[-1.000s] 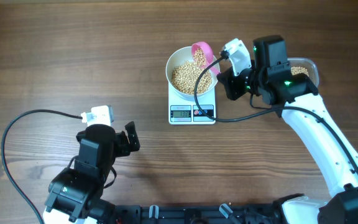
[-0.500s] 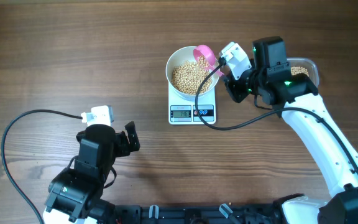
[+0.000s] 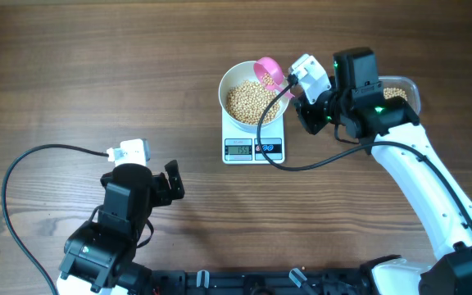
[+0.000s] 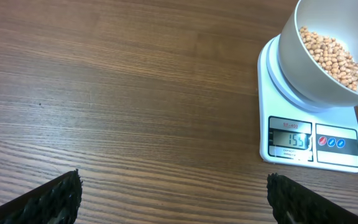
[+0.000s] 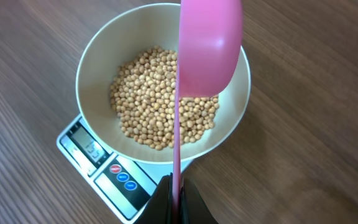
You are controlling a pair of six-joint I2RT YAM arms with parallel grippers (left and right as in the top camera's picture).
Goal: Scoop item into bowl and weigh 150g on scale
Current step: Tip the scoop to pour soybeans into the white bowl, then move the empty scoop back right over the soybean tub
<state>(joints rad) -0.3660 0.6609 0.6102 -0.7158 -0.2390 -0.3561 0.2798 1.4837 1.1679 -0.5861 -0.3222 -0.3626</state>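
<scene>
Plainly, the bowl (image 5: pixel 95 62) on the scale (image 5: pixel 101 165) holds beige beans (image 5: pixel 154 99).

One bowl (image 3: pixel 224 92), one scale (image 3: pixel 254 149), one pink scoop (image 3: pixel 267 71), one clear tub (image 3: pixel 413 88) — countless beans (image 3: pixel 251 103)

Pink scoop (image 5: pixel 209 43), tan beans (image 5: pixel 148 106) — wht bowl (image 5: pixel 98 62), scale (image 4: pixel 267 93)
</scene>
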